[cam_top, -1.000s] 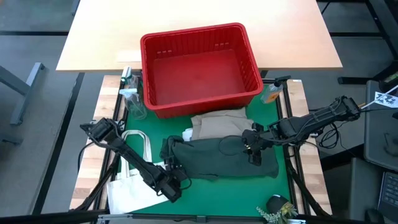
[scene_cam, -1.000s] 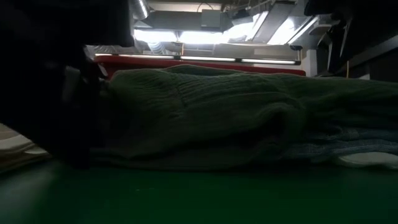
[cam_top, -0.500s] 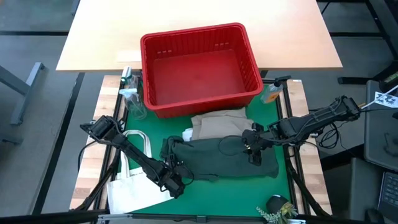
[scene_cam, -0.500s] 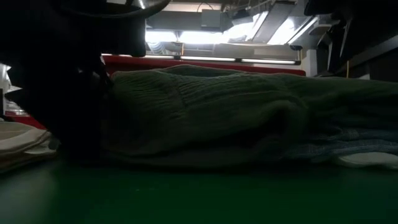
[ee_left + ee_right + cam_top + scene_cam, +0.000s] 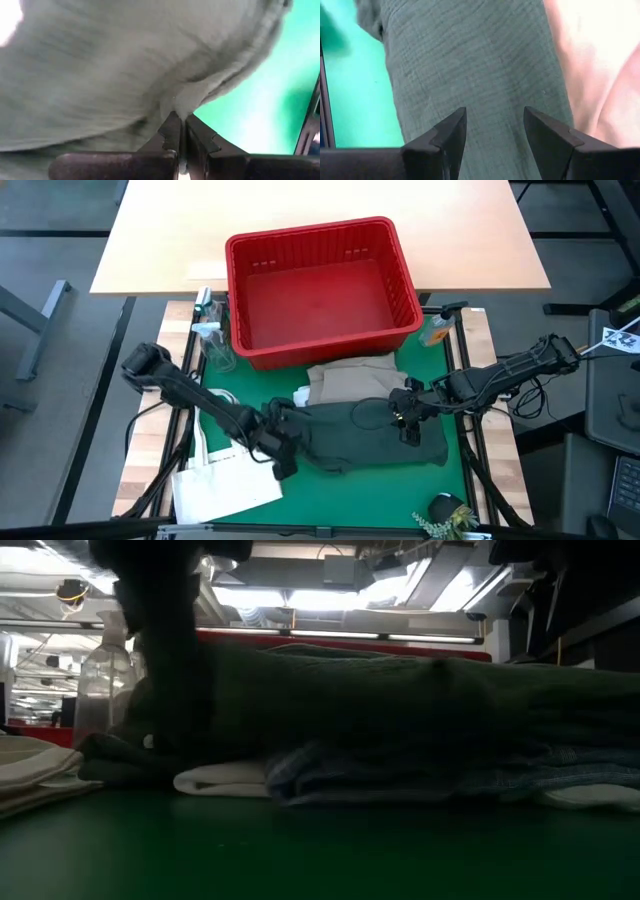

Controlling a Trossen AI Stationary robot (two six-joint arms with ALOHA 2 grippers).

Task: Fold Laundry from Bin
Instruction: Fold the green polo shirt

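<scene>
**Soft green cloth pinched at its hem**

Green, crinkled fabric is what I'm working, and it looks light, limp and grippy, so I expect it to drape and stretch rather than hold shape.

From above, my left gripper (image 5: pixel 283 452) sits at the near-left edge of the dark green garment (image 5: pixel 360 435), while my right gripper (image 5: pixel 407 418) hovers over its right half. Beyond both claws lies the beige garment (image 5: pixel 350 377), then the empty red bin (image 5: pixel 320 290).

At table height, the green pile fills the view with white and striped cloth under it.

Left wrist: fingers clamped together on a fold of hem (image 5: pixel 182 102).

Right wrist: fingers spread wide, empty, weave directly ahead. I'd take the opposite edge there.
</scene>
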